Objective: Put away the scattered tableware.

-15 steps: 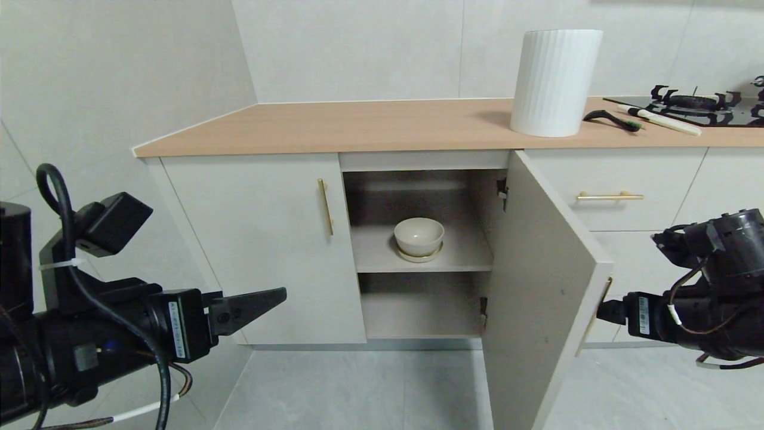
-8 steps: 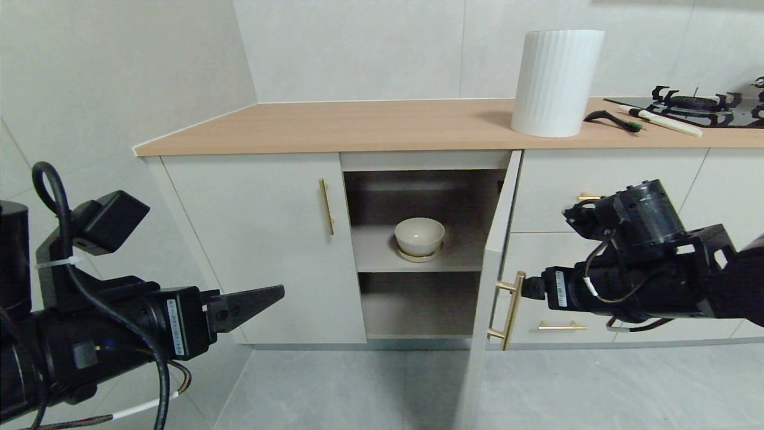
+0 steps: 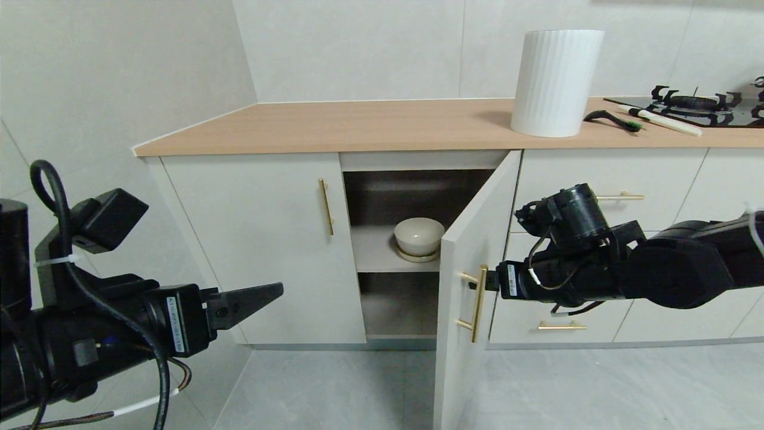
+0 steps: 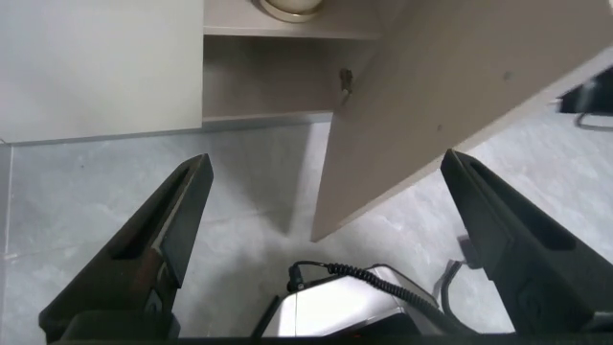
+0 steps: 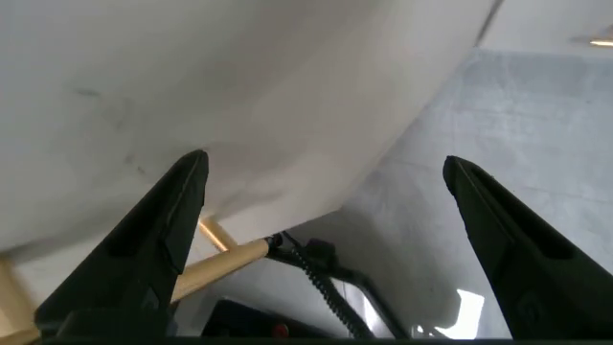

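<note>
A cream bowl [image 3: 419, 234] sits on a small plate [image 3: 418, 257] on the middle shelf inside the cabinet; the plate's edge [image 4: 287, 8] also shows in the left wrist view. The cabinet door [image 3: 477, 215] stands partly swung across the opening. My right gripper [image 3: 486, 280] is open against the door's outer face [image 5: 239, 77], beside its gold handle [image 3: 477, 303]; the handle [image 5: 225, 257] lies by one finger. My left gripper [image 3: 268, 295] hangs open and empty low on the left, in front of the closed door. Its wrist view [image 4: 326, 161] looks at the floor and the door's inner side [image 4: 460, 86].
On the wooden countertop [image 3: 358, 125] stand a tall white ribbed container [image 3: 555, 80], a black-handled brush [image 3: 615, 119] and a white-handled tool [image 3: 662, 121] by the stove [image 3: 698, 101]. A closed door with a gold handle [image 3: 324, 206] is left of the opening; drawers [image 3: 609, 196] lie to its right.
My right arm has swept left with the cabinet door, which has swung from wide open to roughly half shut. The left arm has stayed put.
</note>
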Controlling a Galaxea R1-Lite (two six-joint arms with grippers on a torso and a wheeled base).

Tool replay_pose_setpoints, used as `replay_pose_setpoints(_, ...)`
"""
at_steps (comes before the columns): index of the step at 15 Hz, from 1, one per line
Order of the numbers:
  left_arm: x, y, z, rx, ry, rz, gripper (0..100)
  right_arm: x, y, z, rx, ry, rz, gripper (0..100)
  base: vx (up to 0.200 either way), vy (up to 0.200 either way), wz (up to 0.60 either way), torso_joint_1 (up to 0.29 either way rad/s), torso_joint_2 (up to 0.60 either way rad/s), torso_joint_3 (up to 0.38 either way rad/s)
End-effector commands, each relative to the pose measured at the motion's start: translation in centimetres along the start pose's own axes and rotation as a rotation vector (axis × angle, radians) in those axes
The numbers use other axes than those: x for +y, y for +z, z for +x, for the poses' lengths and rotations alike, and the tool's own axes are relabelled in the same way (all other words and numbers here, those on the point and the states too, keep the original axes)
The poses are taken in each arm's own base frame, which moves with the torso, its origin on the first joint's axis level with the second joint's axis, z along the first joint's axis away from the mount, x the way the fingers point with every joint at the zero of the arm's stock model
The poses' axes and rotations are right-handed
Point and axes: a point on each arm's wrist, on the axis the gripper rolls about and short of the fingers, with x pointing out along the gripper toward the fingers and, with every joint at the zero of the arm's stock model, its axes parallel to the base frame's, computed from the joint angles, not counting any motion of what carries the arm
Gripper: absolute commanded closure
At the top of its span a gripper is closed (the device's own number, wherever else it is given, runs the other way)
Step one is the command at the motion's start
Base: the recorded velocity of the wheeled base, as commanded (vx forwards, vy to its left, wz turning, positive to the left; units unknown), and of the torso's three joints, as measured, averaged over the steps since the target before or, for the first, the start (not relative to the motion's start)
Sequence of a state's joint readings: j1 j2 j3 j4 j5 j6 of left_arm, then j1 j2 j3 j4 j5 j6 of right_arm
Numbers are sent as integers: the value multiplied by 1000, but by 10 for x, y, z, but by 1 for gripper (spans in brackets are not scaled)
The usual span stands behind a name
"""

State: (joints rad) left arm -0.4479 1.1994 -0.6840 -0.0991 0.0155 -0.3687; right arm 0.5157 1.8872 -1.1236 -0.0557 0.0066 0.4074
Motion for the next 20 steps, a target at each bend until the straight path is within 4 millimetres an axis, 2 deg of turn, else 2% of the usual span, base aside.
replay_pose_setpoints(1, 0, 0, 0, 1, 0, -1, 0, -2, -6, 24, 13, -4, 0, 0, 0, 0, 0, 0, 0, 0)
replay_pose_setpoints(5, 0, -1, 3, 10, 3, 1, 0, -1, -4, 43, -51, 22, 54, 0, 0, 0, 0, 0, 0, 0)
replay_pose_setpoints(10, 1, -2, 3, 17, 6, 18, 0, 1, 1, 56, -61, 24, 124, 0, 0, 0, 0, 0, 0, 0)
replay_pose_setpoints(16, 0, -1, 3, 13, 4, 16, 0, 5, 9, 58, -84, 50, 218, 0, 200, 0, 0, 1, 4, 2)
replay_pose_setpoints(20, 0, -1, 3, 8, 4, 16, 0, 15, 16, 65, -116, 86, 316, 0, 0, 0, 0, 0, 0, 0)
